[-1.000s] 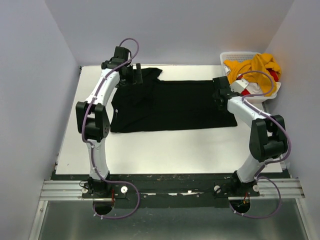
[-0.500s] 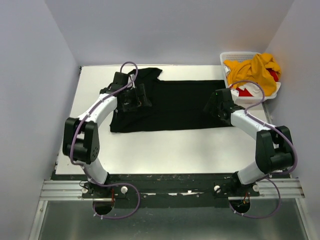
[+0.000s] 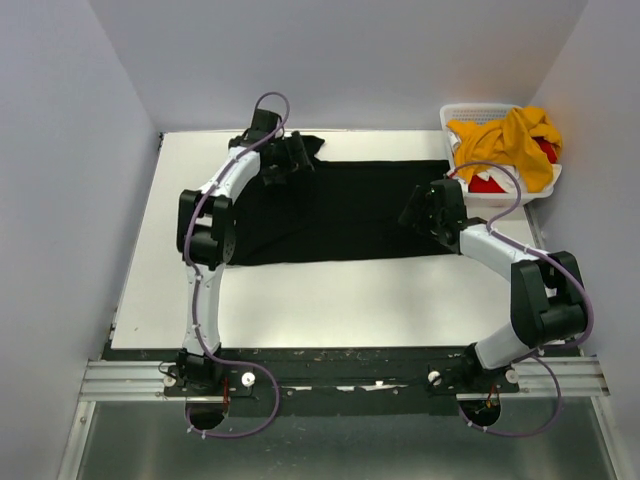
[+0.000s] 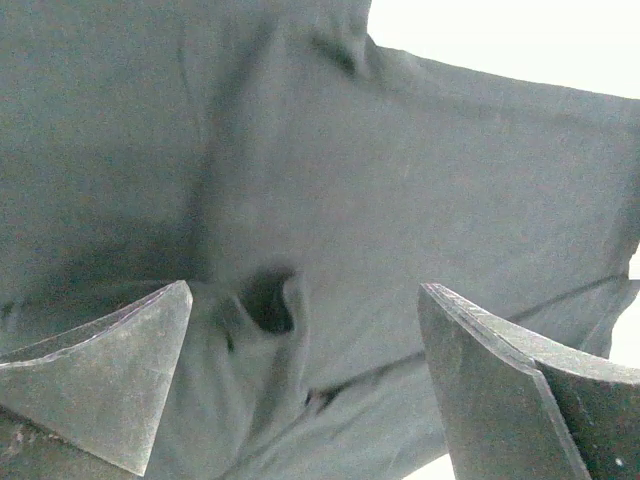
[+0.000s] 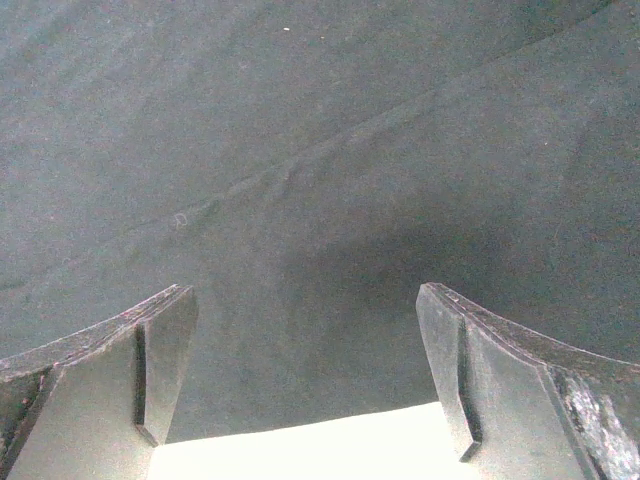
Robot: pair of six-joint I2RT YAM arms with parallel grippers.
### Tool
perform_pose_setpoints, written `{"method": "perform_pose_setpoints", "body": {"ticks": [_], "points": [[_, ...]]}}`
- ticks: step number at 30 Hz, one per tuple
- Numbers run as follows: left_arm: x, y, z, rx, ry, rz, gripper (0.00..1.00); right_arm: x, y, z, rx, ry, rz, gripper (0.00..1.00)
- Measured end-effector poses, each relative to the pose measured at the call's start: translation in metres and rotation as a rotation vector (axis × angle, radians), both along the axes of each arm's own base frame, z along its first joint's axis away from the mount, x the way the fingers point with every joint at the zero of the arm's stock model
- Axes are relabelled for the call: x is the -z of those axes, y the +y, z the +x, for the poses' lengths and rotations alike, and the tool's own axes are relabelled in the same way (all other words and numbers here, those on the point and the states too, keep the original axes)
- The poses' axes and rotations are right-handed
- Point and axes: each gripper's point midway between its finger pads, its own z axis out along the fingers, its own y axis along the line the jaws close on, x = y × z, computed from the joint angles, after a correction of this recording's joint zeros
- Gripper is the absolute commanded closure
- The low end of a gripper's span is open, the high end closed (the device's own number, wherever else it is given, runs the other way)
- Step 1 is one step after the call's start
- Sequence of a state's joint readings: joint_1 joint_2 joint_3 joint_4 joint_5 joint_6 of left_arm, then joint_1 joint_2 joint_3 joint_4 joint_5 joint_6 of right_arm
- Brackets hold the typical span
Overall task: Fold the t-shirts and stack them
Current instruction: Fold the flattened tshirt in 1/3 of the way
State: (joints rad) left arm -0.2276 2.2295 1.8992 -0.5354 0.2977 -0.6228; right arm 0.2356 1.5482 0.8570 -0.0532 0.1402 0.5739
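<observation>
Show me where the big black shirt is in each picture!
Top external: black t-shirt spread across the far middle of the white table.
Left wrist: black t-shirt fills nearly everything, with a pucker low down.
Right wrist: black t-shirt fills most; its edge runs along the bottom.
Shared landmark: bright white table past the shirt's edge.

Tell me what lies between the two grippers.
Only the black t-shirt, spread out on the table: in the top view it fills the stretch from the left gripper to the right gripper.
</observation>
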Motion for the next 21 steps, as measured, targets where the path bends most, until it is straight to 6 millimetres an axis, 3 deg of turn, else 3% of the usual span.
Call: {"method": "perform_pose_setpoints", "body": {"ticks": [5,8,11,13,15,18,21], "points": [[-0.022,0.011,0.063,-0.072,-0.09,-0.005,0.01,-0.002,-0.006,0.001,0.02,-0.007,-0.023,0.0],[-0.04,0.024,0.077,-0.095,-0.144,-0.023,0.01,-0.009,-0.006,0.001,0.013,-0.025,-0.028,0.0],[-0.05,0.031,0.077,-0.096,-0.163,-0.037,0.01,-0.018,-0.007,-0.001,0.001,-0.054,-0.033,0.0],[-0.051,0.034,0.066,-0.091,-0.151,-0.031,0.02,-0.021,-0.005,-0.002,-0.015,-0.066,-0.028,0.0],[-0.051,0.031,0.034,-0.076,-0.116,-0.018,0.02,-0.022,0.0,-0.001,-0.044,-0.077,-0.012,0.0],[-0.055,0.013,-0.032,-0.019,-0.094,-0.009,0.01,-0.022,0.01,0.002,-0.08,-0.092,0.017,0.0],[-0.067,-0.014,-0.073,0.038,-0.138,-0.04,0.01,-0.015,0.018,0.011,-0.097,-0.093,0.033,0.0]]}}
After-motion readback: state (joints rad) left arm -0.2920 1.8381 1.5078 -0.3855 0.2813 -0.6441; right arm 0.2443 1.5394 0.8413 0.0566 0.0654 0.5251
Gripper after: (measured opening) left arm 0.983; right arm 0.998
